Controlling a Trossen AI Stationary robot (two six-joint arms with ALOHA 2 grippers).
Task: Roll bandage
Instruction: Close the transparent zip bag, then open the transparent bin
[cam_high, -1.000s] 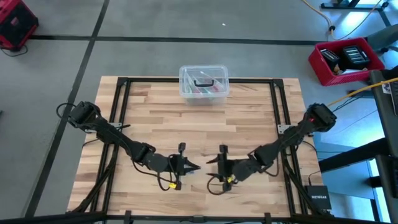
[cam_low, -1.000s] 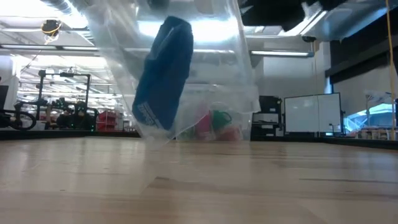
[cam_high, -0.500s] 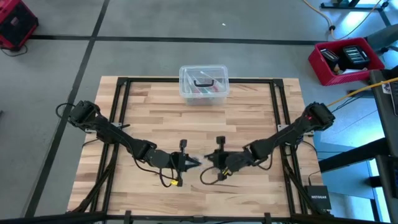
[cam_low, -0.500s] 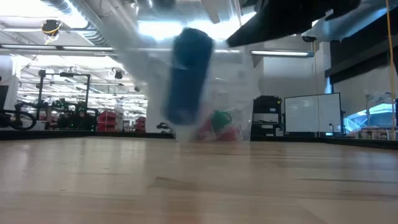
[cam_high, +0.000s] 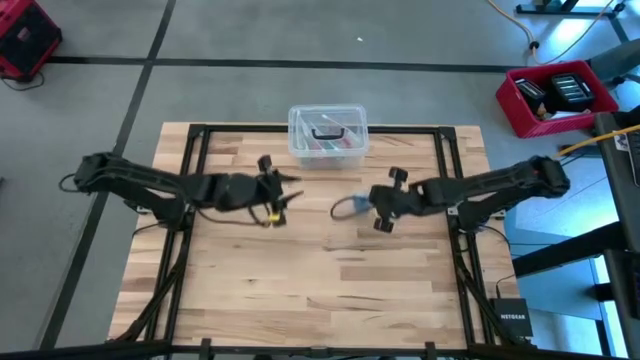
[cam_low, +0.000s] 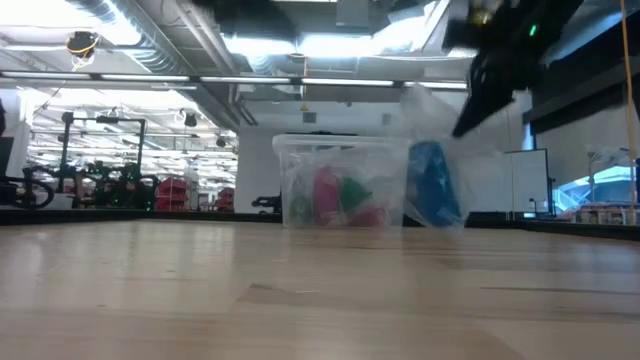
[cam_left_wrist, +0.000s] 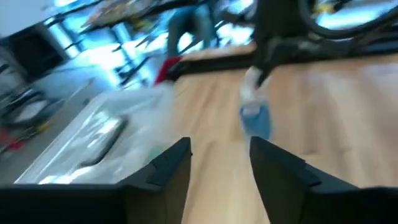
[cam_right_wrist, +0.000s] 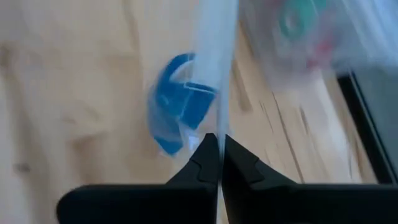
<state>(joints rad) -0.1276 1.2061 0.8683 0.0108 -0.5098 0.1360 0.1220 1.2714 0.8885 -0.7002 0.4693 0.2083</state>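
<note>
The blue bandage (cam_right_wrist: 177, 102) sits folded inside a small clear plastic bag (cam_high: 345, 208), near the table's middle, a little toward the far edge. My right gripper (cam_right_wrist: 221, 146) is shut on that bag and reaches in from the table's right (cam_high: 366, 205). In the low view the bandage (cam_low: 432, 195) hangs beside the clear box. My left gripper (cam_left_wrist: 221, 149) is open with nothing between its fingers. It hovers left of the bag (cam_high: 290, 190) and points toward it. My right gripper pinches the clear bag's thin plastic edge (cam_right_wrist: 217, 118) between its two shut fingers, above the bandage. The fingers come from the table's right, slanting down. The bag hangs below them with the bandage in its lower part; whether its bottom touches the table I cannot tell.
A clear plastic lidded box (cam_high: 328, 135) holding red and green items stands at the table's far edge, in the middle, just beyond both grippers. A black frame (cam_high: 195, 150) runs around the wooden table top. Bare wood lies toward the near edge.
My right gripper has shut on the bag and moved from near the front edge toward the far edge and right. My left gripper has let go of the bag, opened and swung toward the far edge and left. The bag now hangs from the right gripper alone.
</note>
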